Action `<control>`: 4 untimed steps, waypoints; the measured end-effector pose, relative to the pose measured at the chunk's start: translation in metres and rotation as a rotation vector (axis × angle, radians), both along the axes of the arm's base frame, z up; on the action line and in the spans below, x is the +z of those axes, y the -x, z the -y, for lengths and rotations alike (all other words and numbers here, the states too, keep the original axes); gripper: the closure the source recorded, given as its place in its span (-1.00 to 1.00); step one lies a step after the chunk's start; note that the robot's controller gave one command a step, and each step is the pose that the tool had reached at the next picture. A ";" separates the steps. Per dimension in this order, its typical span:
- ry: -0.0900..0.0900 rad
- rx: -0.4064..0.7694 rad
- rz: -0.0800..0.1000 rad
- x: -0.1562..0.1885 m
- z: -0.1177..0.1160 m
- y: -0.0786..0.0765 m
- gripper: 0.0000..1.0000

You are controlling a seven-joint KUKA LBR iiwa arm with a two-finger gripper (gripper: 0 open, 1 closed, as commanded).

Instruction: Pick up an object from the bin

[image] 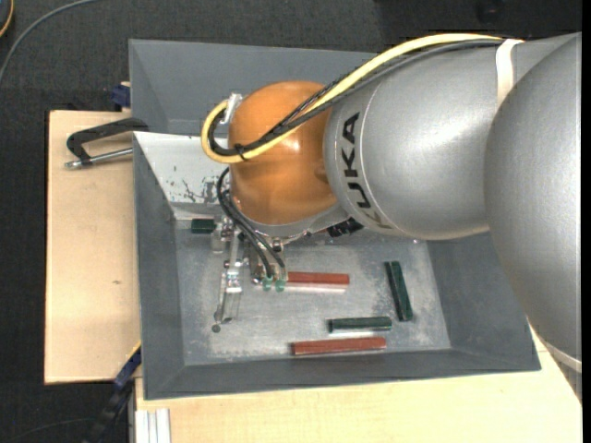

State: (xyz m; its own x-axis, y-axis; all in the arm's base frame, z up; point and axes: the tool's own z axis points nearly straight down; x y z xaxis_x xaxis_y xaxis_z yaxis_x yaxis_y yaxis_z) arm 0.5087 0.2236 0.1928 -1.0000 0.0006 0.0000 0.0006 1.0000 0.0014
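Seen from above, the tool (247,281) hangs low over the speckled floor of the grey metal bin (157,275), toward 9 o'clock. Its upper part is hidden under the glossy orange cover (277,155) and a tangle of cables, so I cannot tell whether it is open or closed. At its 3 o'clock lies a flat reddish-brown bar (319,281), its near end just beside the tool. Farther off are a dark green bar (399,291) toward 3 o'clock, another green bar (360,323) and a second reddish bar (339,345) toward 5 o'clock, and a small dark green piece (201,227), partly hidden, at 11 o'clock.
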 end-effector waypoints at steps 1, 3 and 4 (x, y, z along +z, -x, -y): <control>0.003 0.198 0.006 -0.019 0.072 -0.049 -1.00; 0.000 0.512 0.001 -0.122 0.142 -0.038 1.00; 0.003 0.475 0.014 0.022 0.173 -0.022 1.00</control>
